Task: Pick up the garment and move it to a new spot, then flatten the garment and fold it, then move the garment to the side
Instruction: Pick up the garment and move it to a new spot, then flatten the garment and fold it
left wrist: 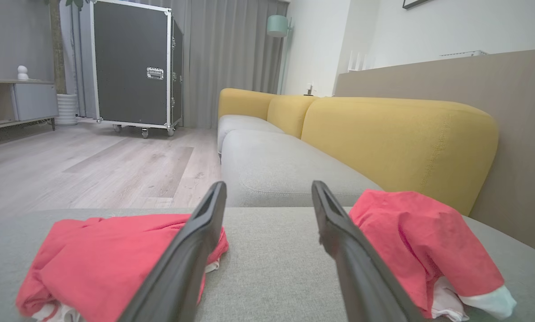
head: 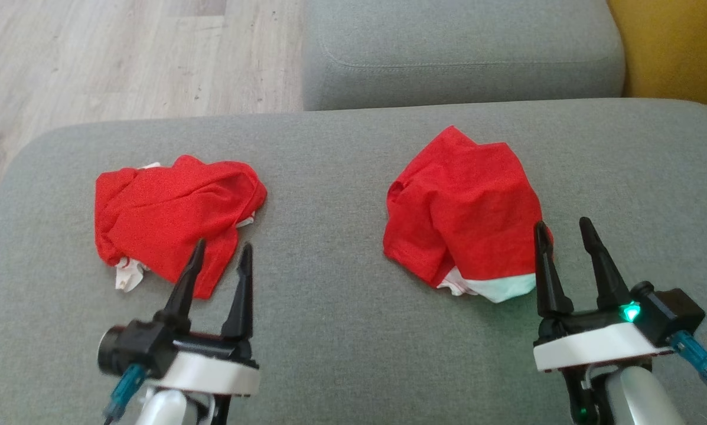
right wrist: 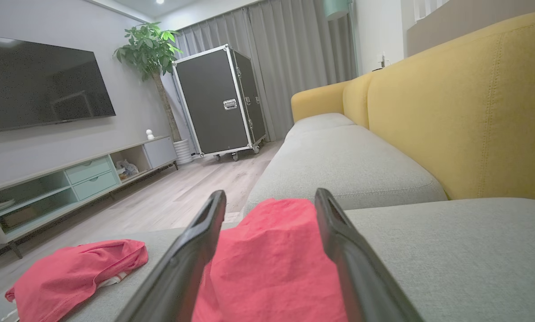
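Two crumpled red garments with white trim lie on the grey seat cushion (head: 341, 342). The left garment (head: 170, 218) (left wrist: 106, 250) (right wrist: 79, 268) sits just beyond my left gripper (head: 223, 245) (left wrist: 268, 184), which is open, its left fingertip over the cloth's near edge. The right garment (head: 465, 212) (left wrist: 419, 241) (right wrist: 271, 259) lies at my right gripper (head: 562, 223) (right wrist: 269, 192), also open. In the right wrist view this garment bulges up between the two fingers; the jaws are not closed on it.
A second grey cushion (head: 459, 53) lies beyond the one I work on, with the yellow backrest (head: 678, 47) to the right. Wooden floor (head: 123, 53) borders the cushion's far left edge. A black wheeled case (left wrist: 133, 67) and a TV unit (right wrist: 70, 179) stand farther off.
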### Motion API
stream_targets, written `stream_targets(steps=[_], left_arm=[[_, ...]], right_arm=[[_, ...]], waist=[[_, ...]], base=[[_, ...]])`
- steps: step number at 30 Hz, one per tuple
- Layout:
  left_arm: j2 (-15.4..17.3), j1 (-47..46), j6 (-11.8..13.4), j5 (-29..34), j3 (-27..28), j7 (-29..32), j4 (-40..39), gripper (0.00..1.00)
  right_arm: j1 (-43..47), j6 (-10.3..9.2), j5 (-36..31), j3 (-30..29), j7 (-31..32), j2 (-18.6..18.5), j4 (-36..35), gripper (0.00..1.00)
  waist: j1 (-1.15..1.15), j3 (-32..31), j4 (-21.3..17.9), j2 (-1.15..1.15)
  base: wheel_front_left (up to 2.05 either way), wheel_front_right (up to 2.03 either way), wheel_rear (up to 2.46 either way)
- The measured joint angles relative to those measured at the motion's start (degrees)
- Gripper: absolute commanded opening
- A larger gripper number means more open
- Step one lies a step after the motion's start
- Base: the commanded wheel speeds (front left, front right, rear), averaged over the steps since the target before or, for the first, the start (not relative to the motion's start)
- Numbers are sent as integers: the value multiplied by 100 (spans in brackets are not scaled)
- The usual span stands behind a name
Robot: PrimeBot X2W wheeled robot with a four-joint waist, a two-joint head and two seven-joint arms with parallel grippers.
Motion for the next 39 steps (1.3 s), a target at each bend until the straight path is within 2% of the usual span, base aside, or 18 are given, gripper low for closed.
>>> stream_targets(steps=[5,12,20,25,30,39], left_arm=[[-170,199,-63,191,307,0,-141,100],[-246,197,-158,369,381,0,-140,100],[-314,188,-256,419,359,0,-73,100],[-336,62,-260,419,274,0,-5,100],[-344,-192,-261,419,126,0,82,100],[-361,-375,-261,385,-62,0,146,100]], right_arm=[[1,0,32,22,0,0,30,100],[1,0,-18,49,0,0,32,100],[-19,0,-432,264,0,-1,345,100],[-259,0,-779,620,24,-2,1257,100],[-913,0,-1160,1033,197,-4,2080,100],[-1798,1,-1619,1050,836,-16,3494,100]], waist=[[1,-2,-56,0],[1,11,-60,0],[2,95,76,0],[2,270,235,0],[3,478,442,0],[3,786,817,0]], base=[[0,0,0],[0,0,0],[0,0,0],[0,0,0],[0,0,0],[0,0,0]])
